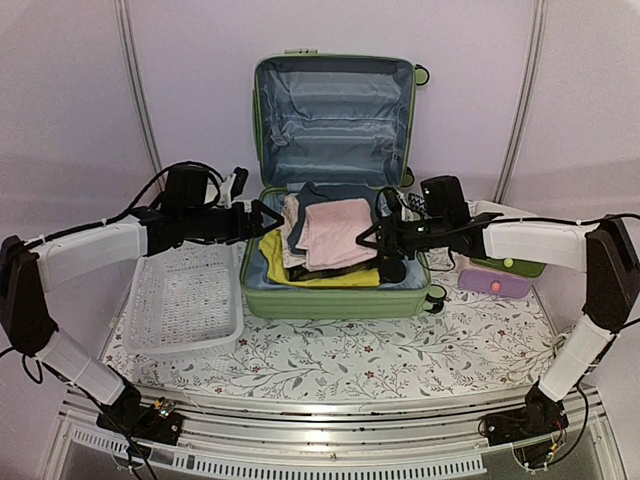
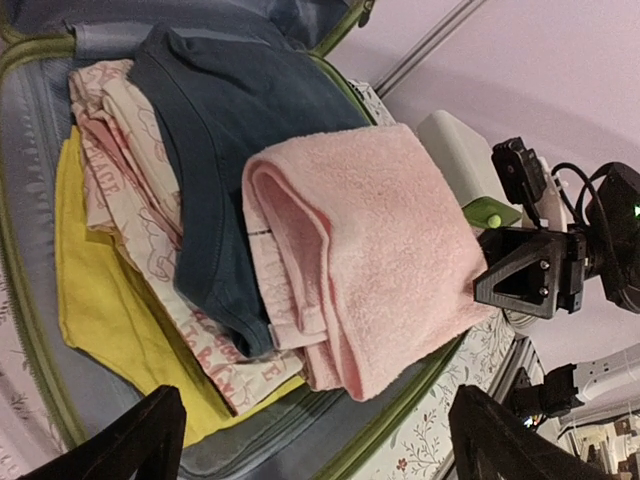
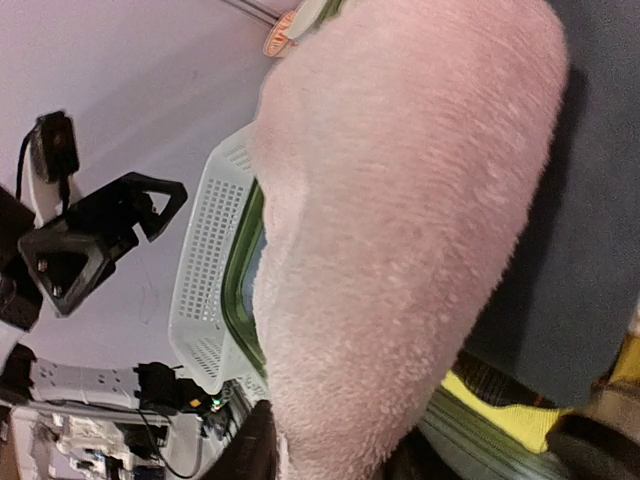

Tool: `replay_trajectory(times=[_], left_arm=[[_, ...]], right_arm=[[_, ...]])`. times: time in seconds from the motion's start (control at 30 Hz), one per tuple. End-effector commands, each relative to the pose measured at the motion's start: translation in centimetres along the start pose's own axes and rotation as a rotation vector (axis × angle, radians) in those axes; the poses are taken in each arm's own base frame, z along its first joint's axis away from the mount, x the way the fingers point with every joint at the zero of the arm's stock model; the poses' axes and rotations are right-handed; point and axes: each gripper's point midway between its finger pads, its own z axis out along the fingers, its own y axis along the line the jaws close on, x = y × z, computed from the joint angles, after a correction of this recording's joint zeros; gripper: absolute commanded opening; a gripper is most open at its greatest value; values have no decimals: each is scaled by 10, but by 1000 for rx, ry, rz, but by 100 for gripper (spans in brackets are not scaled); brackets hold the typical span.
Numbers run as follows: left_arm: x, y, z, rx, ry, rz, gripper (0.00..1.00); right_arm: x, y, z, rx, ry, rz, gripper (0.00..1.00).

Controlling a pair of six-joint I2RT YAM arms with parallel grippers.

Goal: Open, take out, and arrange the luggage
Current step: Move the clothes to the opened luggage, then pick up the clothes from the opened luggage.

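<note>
Right, overhead: luggage (image 1: 340, 300) lies open between my left gripper (image 1: 268, 218) and right gripper (image 1: 368, 238), clothes (image 1: 285, 268) inside, so I judge the taking-out step is in hand. Left wrist: left gripper (image 2: 315, 428) spread wide, towel (image 2: 370, 250) just ahead. Right wrist: right gripper (image 3: 330, 458) straddles the towel's (image 3: 400, 230) edge; pinched or loose, I can't tell. Next needs a firm pinch, then a lift.

I note: luggage (image 1: 340, 300) shell hard green plastic, lining (image 1: 335, 120) matt fabric; pink towel (image 2: 370, 250) fluffy terry; basket (image 1: 190, 300) perforated white plastic.

Left hand (image 1: 272, 220) gapes wide, facing right hand (image 1: 366, 237), both reaching inward.
</note>
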Motion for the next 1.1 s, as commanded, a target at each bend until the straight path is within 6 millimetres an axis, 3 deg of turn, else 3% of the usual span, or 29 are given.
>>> replay_trajectory(times=[0.0, 0.37, 0.77, 0.93, 1.07], left_arm=[[3, -17, 10, 27, 16, 44, 94], [-1, -13, 6, -22, 8, 67, 94], [0, -9, 4, -43, 7, 79, 94], [-3, -1, -5, -89, -6, 104, 91], [-9, 15, -29, -167, -46, 116, 91]], right_arm=[[-1, 2, -7, -5, -15, -24, 57], [-51, -17, -6, 35, -79, -47, 63], [-55, -39, 19, 10, -29, -31, 57], [-54, -32, 19, -92, -35, -21, 39], [-57, -17, 9, -125, -53, -44, 8]])
